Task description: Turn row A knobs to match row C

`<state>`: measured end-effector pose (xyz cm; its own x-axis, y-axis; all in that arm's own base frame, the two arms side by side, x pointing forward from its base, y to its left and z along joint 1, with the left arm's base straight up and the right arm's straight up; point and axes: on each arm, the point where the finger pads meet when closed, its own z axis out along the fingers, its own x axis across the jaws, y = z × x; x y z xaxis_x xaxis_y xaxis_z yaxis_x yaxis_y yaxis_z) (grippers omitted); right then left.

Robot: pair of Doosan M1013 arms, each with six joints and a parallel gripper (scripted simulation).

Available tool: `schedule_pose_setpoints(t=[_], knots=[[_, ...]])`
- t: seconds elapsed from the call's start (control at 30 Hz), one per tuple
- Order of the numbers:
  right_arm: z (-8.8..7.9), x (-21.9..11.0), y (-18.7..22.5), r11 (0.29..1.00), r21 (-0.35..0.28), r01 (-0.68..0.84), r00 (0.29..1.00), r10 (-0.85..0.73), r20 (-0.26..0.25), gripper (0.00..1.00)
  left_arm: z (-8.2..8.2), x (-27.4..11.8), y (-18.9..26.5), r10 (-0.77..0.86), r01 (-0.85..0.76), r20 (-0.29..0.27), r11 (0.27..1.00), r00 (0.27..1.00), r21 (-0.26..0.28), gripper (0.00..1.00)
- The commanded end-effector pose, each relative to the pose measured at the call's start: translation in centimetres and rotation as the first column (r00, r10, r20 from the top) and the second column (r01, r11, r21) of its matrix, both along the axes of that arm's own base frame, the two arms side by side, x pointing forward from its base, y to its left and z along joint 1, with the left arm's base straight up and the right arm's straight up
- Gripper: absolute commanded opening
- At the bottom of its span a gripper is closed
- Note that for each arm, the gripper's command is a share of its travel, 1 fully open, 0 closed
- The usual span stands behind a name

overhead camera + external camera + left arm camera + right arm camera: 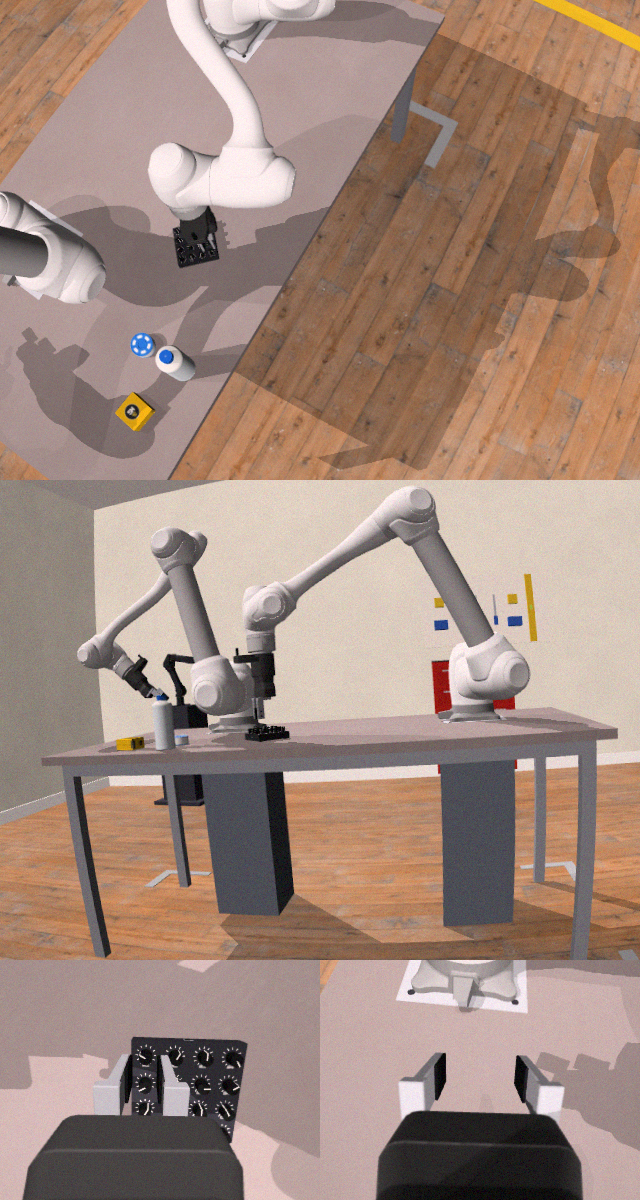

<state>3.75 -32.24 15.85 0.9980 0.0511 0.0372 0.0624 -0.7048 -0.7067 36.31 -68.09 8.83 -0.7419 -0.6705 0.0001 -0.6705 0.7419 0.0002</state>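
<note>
Two tools, fingers apart: left tool [206, 244] [258, 716] [145, 1062] vertical over knob box [199, 259] [267, 735] [189, 1072], right tool [157, 693] [481, 1062] slanted.

Left jaws [258, 718] pointing down, partly open, right jaws [156, 692] tilted, spread wide, both arms bent
</note>
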Motion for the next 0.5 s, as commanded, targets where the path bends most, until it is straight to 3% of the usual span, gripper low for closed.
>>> schedule_pose_setpoints(t=[0.0, 0.47], knots=[[0.0, 0.0, 0.0, 1.0, -0.001, 0.0, 1.0, 0.0, 0.0, 1.0, -0.3, 0.0, 0.0, 0.0, 0.0, 0.001, 1.0, 1.0, -0.001, 0.46], [0.0, 0.0, 0.0, 1.0, -0.001, 0.0, 1.0, 0.0, 0.0, 1.0, -1.8, 0.0, -0.1, 0.0, 0.0, 0.001, 1.0, 1.0, -0.001, 0.46]])
